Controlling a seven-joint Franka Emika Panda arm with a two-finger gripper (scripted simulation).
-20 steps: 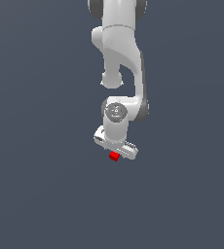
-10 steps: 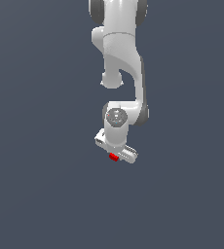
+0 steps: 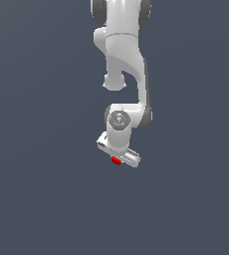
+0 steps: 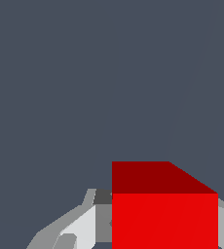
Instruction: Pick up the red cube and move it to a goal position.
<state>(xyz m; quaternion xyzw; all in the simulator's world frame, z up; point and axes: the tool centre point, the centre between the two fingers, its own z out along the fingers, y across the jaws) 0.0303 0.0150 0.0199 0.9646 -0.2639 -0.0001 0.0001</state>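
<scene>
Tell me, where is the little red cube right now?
In the exterior view, the red cube sits just below center, tucked under the white tool at the arm's end.

1. White arm [image 3: 121,55] descends from the top centre of the exterior frame, wrist pointing down.
2. Gripper [image 3: 117,158] sits just below frame centre, fingers [image 4: 82,226] clamped on the red cube [image 4: 164,214].

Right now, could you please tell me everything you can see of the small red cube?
The small bright red cube is plain and matte, with flat unmarked faces; in the wrist view one face is brightly lit and the adjoining face a darker red. It sits squarely between the fingers of the white robot gripper, which flank it on both sides and appear to clamp it. In the exterior view only a red sliver peeks out under the gripper, with plain grey behind it.
</scene>
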